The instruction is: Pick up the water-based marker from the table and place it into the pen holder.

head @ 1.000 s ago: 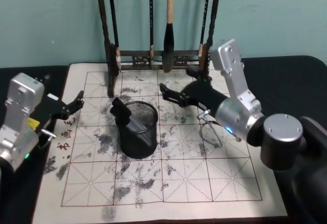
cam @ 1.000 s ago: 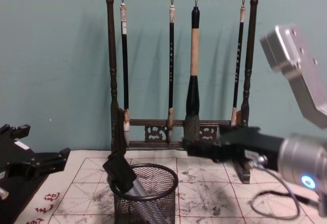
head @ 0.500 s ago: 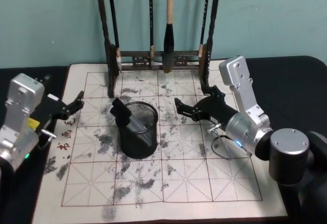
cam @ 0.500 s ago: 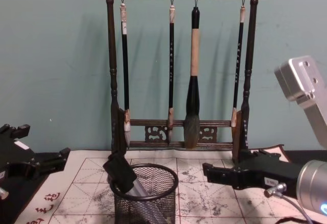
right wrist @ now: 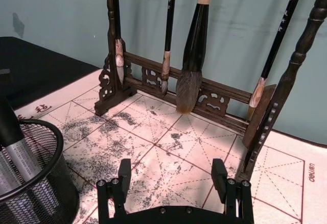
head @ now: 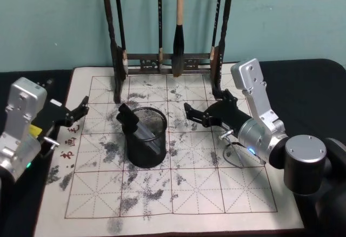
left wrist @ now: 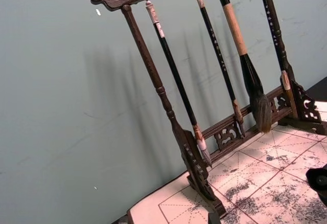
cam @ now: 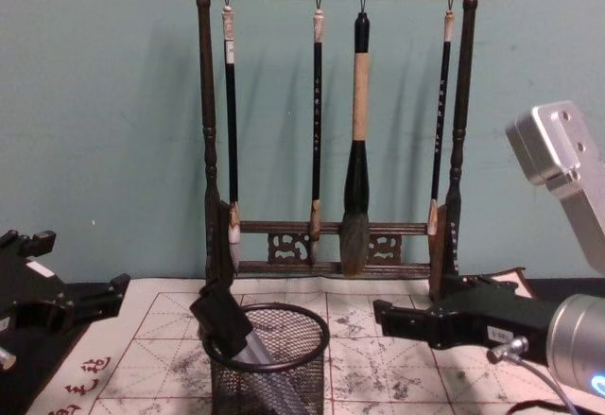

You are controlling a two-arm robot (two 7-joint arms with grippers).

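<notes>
Now the water-based marker with its black cap and grey barrel point(head: 131, 121) stands tilted inside the black wire-mesh cylindrical pen holder point(head: 147, 138), its cap leaning out over the rim on the side toward the robot's left. In the right wrist view the marker point(right wrist: 14, 145) shows inside the mesh cup point(right wrist: 36, 183), which lies ahead of the right jaws and off to one side, apart from them.

The right gripper point(head: 193, 114) hangs low over the white calligraphy practice mat with a red grid and grey ink stains point(head: 178, 188). Its jaws are spread apart and hold nothing; in the right wrist view the two black fingers point(right wrist: 124, 175) stand wide from each other with only the mat between them. The pen holder is near these jaws, toward the robot's left, not touching them. In the chest view the right gripper point(cam: 392, 319) comes in from the right side, and the pen holder point(cam: 267, 363) is near its tips.

Beyond the right jaws stands the tall dark wooden brush rack with carved ends point(cam: 331, 122), with four calligraphy brushes point(cam: 356, 150) hanging from its top bar.

The left gripper point(head: 78, 111) rests at the left edge of the mat, over the black worktop point(head: 303, 80), well apart from the pen holder. Its jaws are released, with nothing between them.
</notes>
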